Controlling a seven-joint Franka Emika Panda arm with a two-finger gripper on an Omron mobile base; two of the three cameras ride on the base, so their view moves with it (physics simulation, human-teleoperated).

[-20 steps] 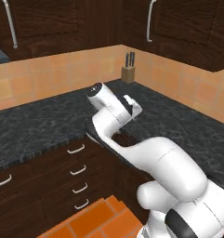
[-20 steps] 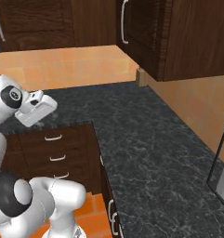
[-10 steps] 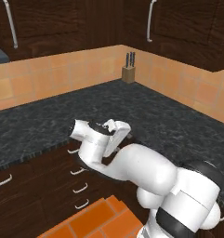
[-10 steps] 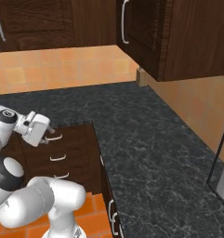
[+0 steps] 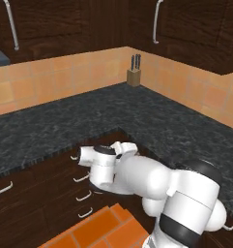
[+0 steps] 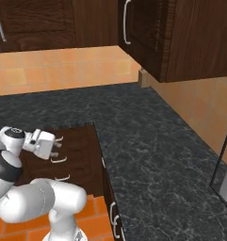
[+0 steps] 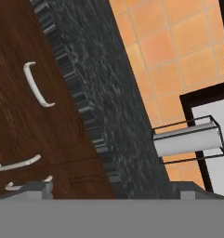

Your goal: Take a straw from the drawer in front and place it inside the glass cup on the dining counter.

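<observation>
Near the dark drawer [image 6: 75, 141] fronts | gripper [image 6: 52, 149] hanging wide open, gripping nothing | curved handle [image 7: 37, 85] looking stiff, slick; hooking mid-bar seems best

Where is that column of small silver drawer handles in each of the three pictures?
Left base view: drawer handles at lower left, on the dark wood front.
Right base view: left of middle.
Hand view: along the left side.
Shared landmark: the black speckled counter edging those drawers.
</observation>
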